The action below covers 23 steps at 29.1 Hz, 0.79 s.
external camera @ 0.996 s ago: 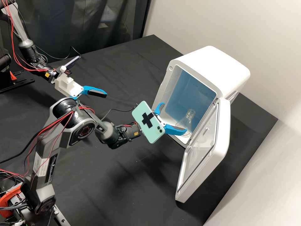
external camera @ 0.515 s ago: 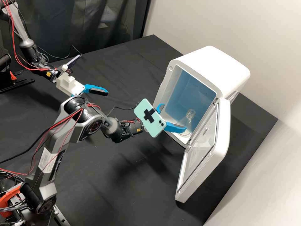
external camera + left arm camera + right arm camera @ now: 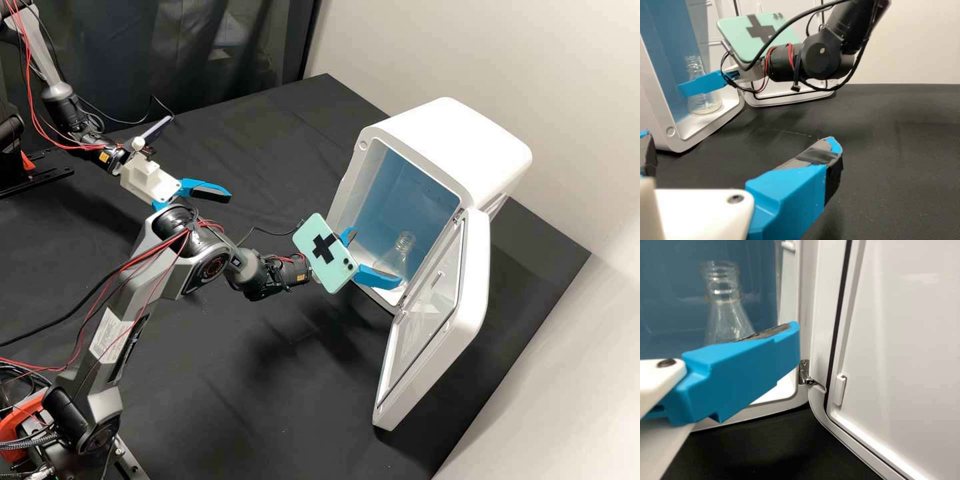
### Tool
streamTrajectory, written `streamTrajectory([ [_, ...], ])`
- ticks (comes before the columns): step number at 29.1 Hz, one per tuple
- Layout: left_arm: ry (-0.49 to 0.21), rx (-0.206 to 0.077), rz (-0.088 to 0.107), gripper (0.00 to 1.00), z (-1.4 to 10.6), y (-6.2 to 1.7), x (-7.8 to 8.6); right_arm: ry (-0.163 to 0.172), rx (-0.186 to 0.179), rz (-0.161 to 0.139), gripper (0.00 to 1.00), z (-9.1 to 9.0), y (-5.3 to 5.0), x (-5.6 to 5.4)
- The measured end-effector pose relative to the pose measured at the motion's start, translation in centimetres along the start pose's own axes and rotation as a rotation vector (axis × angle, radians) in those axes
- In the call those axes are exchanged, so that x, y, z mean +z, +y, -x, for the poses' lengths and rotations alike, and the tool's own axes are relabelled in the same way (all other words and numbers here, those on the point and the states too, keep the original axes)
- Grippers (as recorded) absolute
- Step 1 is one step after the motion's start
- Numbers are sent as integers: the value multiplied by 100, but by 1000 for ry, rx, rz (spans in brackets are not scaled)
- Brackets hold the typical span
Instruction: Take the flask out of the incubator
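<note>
Nearest the high camera, well out from the incubator [image 3: 453, 143], the right arm [image 3: 160, 267] rises from the bench [image 3: 267, 387]. Its lower link carries a white label [image 3: 105, 339] whose print is too small to read. The incubator's door [image 3: 460, 293] hangs wide open, swung out from the opening toward the camera.

At the incubator's mouth, a mint-green phone [image 3: 327, 252] sits on the right arm's wrist, its back marked with a black cross of tape. Just past it, the right gripper [image 3: 375, 258] is inside the mouth with its blue fingers spread apart and nothing between them. The lower finger [image 3: 380, 279] lies over the front of the incubator's floor and crosses in front of the flask's base. Whether it touches the glass cannot be told.

The flask [image 3: 402, 248], clear and uncapped, stands upright on the floor of the incubator's blue-lined chamber, just beyond those fingers.

Farthest back, well apart from the incubator, the left gripper [image 3: 217, 193] hangs above the bench. It points toward the incubator with its fingers apart and empty.
</note>
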Motion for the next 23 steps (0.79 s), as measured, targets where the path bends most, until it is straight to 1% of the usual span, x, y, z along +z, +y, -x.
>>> streamTrajectory([
  [4, 0, 0, 0, 100, 0, 0, 0, -5, -5, 2, 100, -42, -39, -1],
  [6, 0, 0, 0, 100, 0, 0, 0, -13, -1, -1, 100, -61, -63, -15],
  [7, 0, 0, 0, 100, 0, 0, 0, -9, 2, 2, 100, -71, -68, -34],
  [10, 2, 0, -1, 100, 2, 1, -9, -9, -6, 6, 100, -88, -87, -72],
  [12, 3, 0, -1, 100, 2, 1, -11, 4, -1, 13, 100, -117, -92, -119],
  [15, 7, 1, 0, 100, 4, 3, -22, 10, 7, 25, 100, -163, -92, -139],
  [21, 8, 1, 0, 100, 4, 4, -24, -21, 23, 5, 100, -265, -125, -116],
  [23, 8, 1, -4, 100, 4, 4, -24, -30, 16, 1, 100, -292, -142, -110],
])
